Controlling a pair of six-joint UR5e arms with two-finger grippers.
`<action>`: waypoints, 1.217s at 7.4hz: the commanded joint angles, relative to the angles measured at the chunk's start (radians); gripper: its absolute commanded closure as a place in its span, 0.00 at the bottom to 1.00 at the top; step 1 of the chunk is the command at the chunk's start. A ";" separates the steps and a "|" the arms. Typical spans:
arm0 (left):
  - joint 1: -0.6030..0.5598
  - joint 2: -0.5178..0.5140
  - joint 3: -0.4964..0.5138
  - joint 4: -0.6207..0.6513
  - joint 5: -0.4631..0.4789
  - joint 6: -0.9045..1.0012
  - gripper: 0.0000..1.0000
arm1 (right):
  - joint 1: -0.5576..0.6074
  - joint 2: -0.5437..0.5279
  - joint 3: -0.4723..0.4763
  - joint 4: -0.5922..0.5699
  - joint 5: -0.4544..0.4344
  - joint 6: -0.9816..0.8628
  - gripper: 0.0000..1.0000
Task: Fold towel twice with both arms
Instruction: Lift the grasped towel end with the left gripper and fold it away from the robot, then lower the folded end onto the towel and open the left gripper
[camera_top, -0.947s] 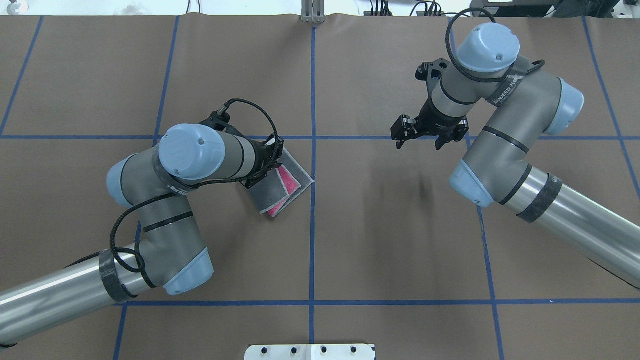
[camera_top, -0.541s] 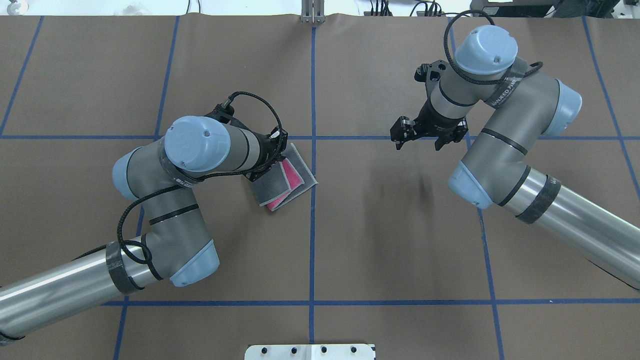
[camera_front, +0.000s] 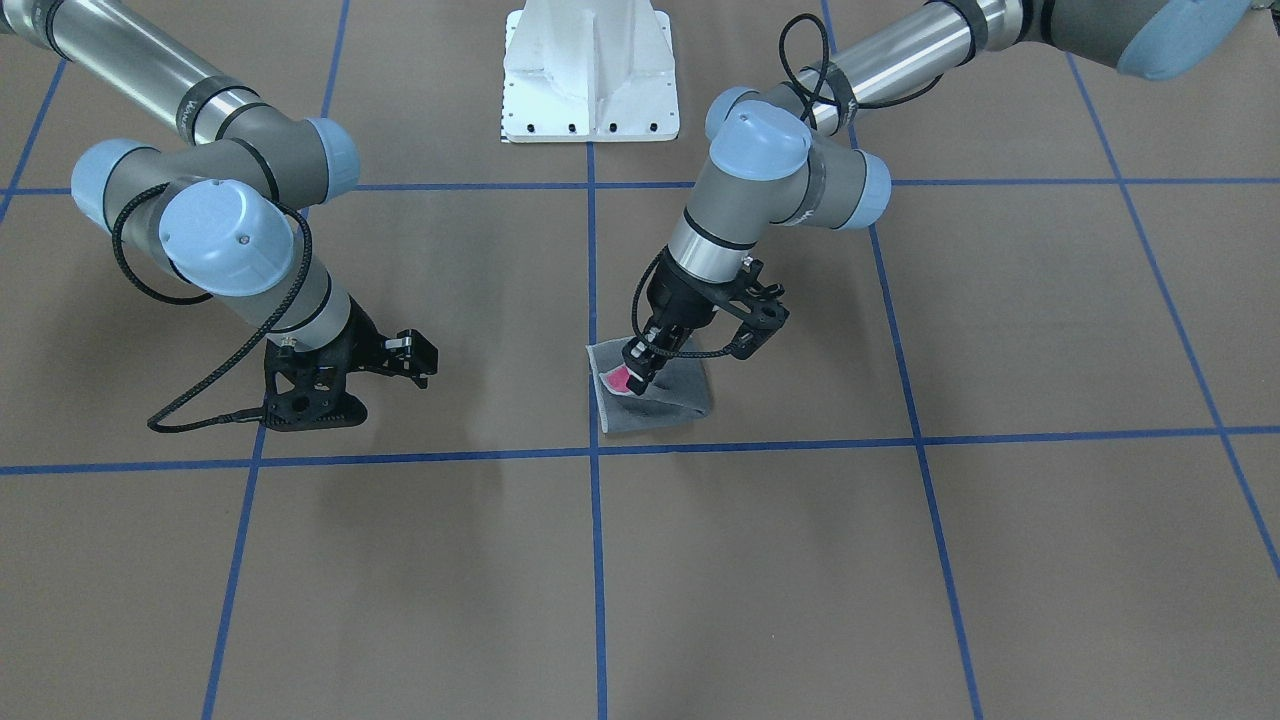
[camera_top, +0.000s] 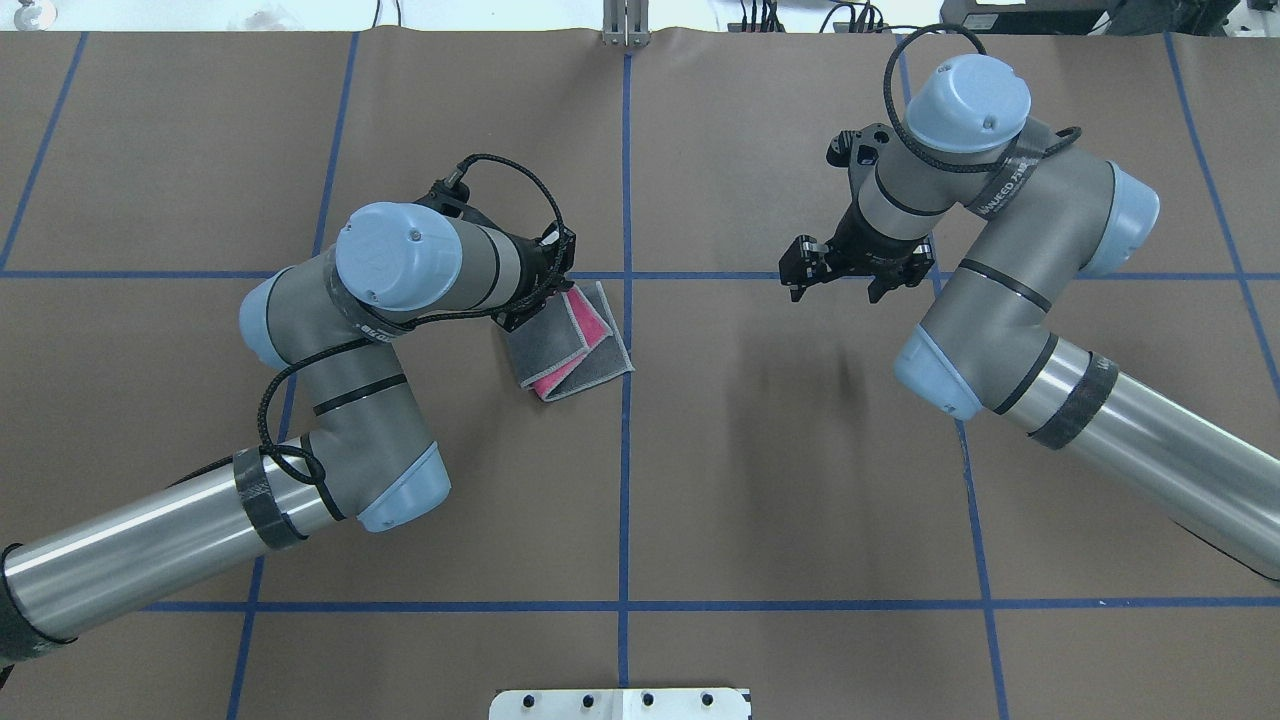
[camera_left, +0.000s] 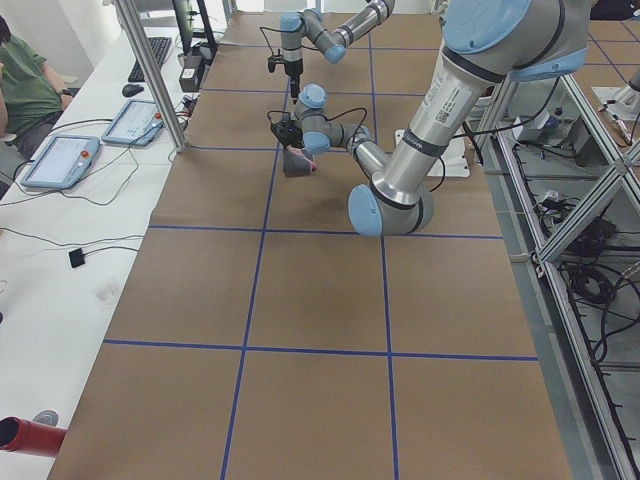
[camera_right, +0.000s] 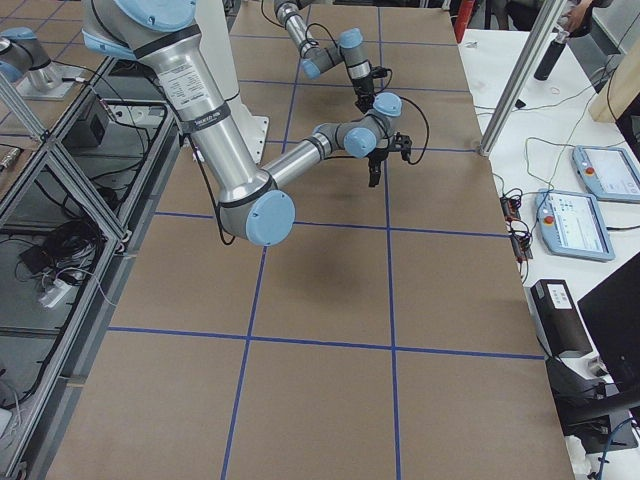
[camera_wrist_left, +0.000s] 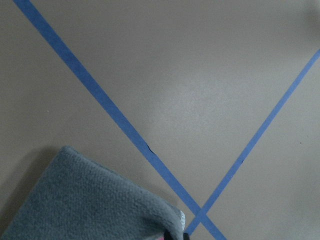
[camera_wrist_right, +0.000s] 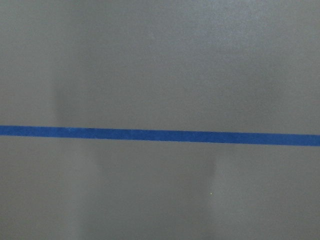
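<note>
Brown paper tabletop (camera_top: 780, 480), blue tape grid (camera_top: 625, 500), left pincer (camera_front: 636, 373) pinching towel (camera_front: 665, 405), right pincer (camera_top: 835, 293) spread, empty.

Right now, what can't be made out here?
Left hand grip: left arm hides it overhead; tiny in front view; cut off at wrist view's bottom edge.
Towel corner under that arm: hidden overhead.
Towel's layers: too small in both side views.
Right hand: outside its own wrist view.

Counted: one towel (camera_top: 552, 345); two arms, left arm (camera_top: 365, 405) and right arm (camera_top: 1000, 300); two grippers, left gripper (camera_front: 638, 374) and right gripper (camera_top: 835, 288); one white pedestal (camera_front: 590, 80).
</note>
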 joint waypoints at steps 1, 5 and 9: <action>-0.002 0.002 -0.023 -0.008 -0.076 0.024 1.00 | -0.002 0.003 -0.006 0.000 0.000 0.000 0.00; -0.040 0.010 -0.084 -0.002 -0.272 0.084 1.00 | -0.006 0.003 -0.027 0.024 0.000 0.006 0.00; -0.055 0.011 -0.069 0.000 -0.311 0.098 1.00 | -0.011 0.003 -0.029 0.028 -0.014 0.006 0.00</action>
